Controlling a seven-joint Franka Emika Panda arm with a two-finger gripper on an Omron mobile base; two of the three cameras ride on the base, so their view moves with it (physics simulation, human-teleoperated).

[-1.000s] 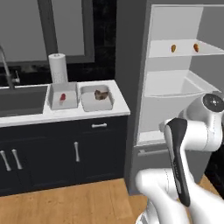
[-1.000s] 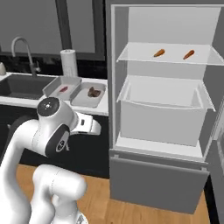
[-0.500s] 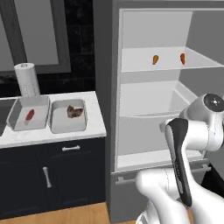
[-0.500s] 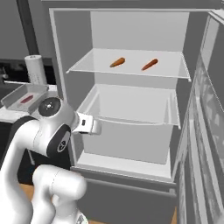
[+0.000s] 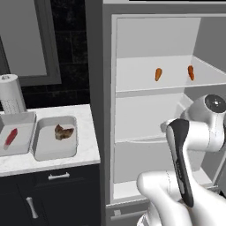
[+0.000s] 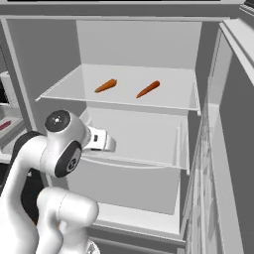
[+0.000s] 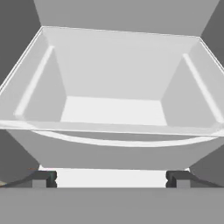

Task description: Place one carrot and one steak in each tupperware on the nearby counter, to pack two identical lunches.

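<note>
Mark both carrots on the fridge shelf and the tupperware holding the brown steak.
Left carrot (image 6: 105, 86), right base view, middle of its body.
Right carrot (image 6: 148, 89), right base view, middle of its body.
Tupperware with brown steak (image 5: 46, 151), left base view, bare floor near its front rim.

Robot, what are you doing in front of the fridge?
The robot is packing two lunches. Each tray on the counter already has a piece of meat: a brown steak in one, a red one in the other. Both carrots are on a shelf in the open fridge. The gripper is open and holds nothing, facing the fridge drawer.
</note>
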